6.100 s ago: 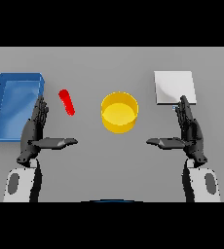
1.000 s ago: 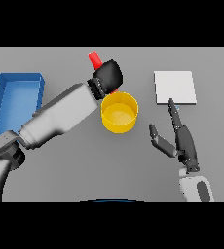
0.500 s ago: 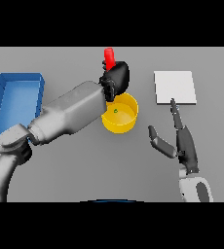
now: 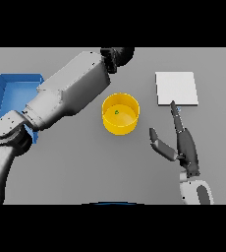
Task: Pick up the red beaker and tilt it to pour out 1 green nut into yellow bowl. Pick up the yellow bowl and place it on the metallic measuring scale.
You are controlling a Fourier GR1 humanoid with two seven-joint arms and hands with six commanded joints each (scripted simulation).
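Note:
The yellow bowl [image 4: 120, 114] stands in the middle of the table with one small green nut [image 4: 117, 111] inside it. My left arm reaches across from the lower left, and its dark left hand [image 4: 117, 55] sits at the far edge of the view, beyond the bowl. No red beaker shows anywhere. The metallic measuring scale [image 4: 177, 88] is a pale square plate lying to the right of the bowl. My right hand [image 4: 181, 142] hovers open just in front of the scale, fingers straight and thumb spread toward the bowl.
A blue tray [image 4: 7, 93] lies at the left, partly covered by my left arm. Bare grey table lies between the bowl and the scale.
The left hand has moved away from above the bowl to the far edge, and the red beaker has gone out of sight. A green nut now lies in the bowl. The right hand stays put.

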